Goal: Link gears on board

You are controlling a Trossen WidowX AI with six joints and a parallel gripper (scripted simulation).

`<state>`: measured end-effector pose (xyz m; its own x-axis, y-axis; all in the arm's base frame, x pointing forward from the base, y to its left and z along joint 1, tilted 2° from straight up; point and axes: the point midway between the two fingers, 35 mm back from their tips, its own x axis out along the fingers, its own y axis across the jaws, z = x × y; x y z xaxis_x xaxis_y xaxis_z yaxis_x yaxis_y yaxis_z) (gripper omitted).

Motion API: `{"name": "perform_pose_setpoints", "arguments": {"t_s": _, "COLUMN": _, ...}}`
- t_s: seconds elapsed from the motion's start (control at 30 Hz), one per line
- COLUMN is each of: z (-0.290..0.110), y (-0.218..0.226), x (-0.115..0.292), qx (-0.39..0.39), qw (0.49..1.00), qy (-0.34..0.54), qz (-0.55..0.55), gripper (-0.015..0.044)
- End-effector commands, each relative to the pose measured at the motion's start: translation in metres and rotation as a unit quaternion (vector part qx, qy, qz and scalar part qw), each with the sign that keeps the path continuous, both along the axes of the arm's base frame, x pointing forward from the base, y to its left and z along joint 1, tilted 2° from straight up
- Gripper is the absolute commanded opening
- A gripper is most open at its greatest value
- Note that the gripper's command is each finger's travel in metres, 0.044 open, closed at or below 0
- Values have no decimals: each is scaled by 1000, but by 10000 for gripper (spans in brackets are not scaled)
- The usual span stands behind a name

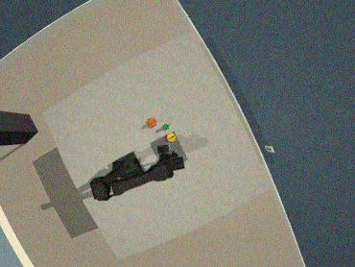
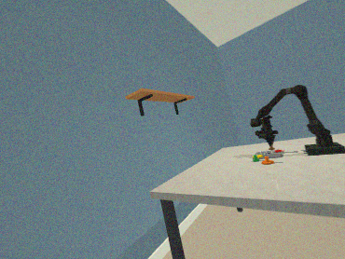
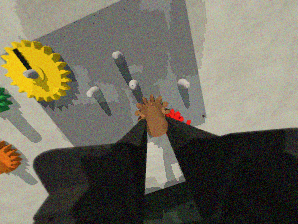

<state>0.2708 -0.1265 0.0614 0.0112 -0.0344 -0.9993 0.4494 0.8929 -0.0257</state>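
One brown gear, toothed rim with knob, is sitting clamped between the jaws and hanging over the grey board, apparently not yet seated. Handling note: the step in hand seems to be choosing a peg and centring the bore over it; the jaws should be keeping the gear level, lowering straight, easing round slightly if teeth are clashing, and pressing until it is lying flat before opening. Pegs, wrist view, reckoned from the brown gear: one near peg standing at eleven o'clock, a farther peg also towards eleven, a left-hand peg near ten, another peg near one. One red gear, partly hidden, is showing between three and four; crowding there could be catching the jaws or the descending teeth. One yellow gear, black-striped, is occupying its peg at ten. Loose stock on the table: one green gear, lying towards nine; one orange gear, between eight and nine, both outside the board.
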Motion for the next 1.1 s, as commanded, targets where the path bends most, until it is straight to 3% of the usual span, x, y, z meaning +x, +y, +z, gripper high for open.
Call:
{"name": "perform_pose_setpoints", "arguments": {"t_s": 0.0, "z": -8, "y": 0, "x": -1, "qx": -1, "qw": 999, "qy": 1, "qz": -48, "gripper": 0}}
{"name": "perform_pose_setpoints", "arguments": {"t_s": 0.43, "z": -16, "y": -1, "x": -1, "qx": 0, "qw": 984, "qy": -4, "qz": -176, "gripper": 0}}
{"name": "perform_pose_setpoints", "arguments": {"t_s": 1.07, "z": -18, "y": -1, "x": -2, "qx": -2, "qw": 999, "qy": 4, "qz": 35, "gripper": 0}}
